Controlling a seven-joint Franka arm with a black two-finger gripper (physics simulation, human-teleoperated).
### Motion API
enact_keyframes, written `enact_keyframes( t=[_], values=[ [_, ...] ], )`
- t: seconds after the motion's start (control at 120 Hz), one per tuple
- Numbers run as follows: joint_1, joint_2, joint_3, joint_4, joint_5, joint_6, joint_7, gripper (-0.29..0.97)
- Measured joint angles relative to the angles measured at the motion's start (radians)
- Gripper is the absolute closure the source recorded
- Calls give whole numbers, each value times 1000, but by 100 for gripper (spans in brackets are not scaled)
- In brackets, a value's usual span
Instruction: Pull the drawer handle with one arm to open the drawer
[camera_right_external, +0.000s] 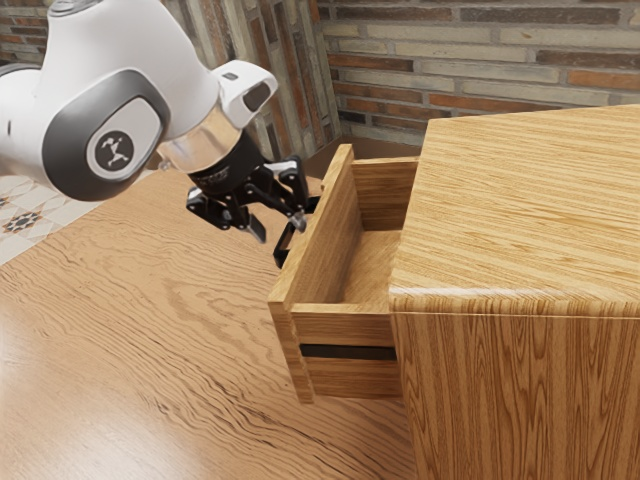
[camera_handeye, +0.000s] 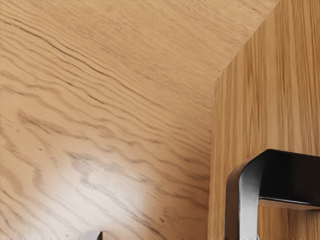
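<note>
Gripper (camera_right_external: 272, 232) sits right at the outer face of the drawer (camera_right_external: 325, 240) front, on the side away from the cabinet (camera_right_external: 520, 300), low over the table (camera_right_external: 150, 350). Can't tell from either view whether it's open or closed, or whether it has anything. Drawer is pulled partway out of the cabinet: its box interior shows just past the gripper, w/ the front panel between gripper and cabinet. In the wrist view the black handle (camera_handeye: 250, 195) is close under the hand, off to one side, a bent bar standing out from the drawer front; wood-grain tabletop spreads out on the hand's other side. Contact btw gripper and handle isn't clear. Arm (camera_right_external: 110, 110), white w/ grey joint cap, comes in from the exterior view's upper left and angles down to the gripper. Brick wall (camera_right_external: 480, 60) behind, beyond the cabinet top.
</note>
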Motion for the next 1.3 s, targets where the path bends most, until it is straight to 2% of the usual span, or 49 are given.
enact_keyframes(
  t=[0.692,1.3],
  values=[
    [67,-47,8,-55,-3,0,-6,44],
    [87,-100,9,-103,-2,-1,-10,44]
  ],
)
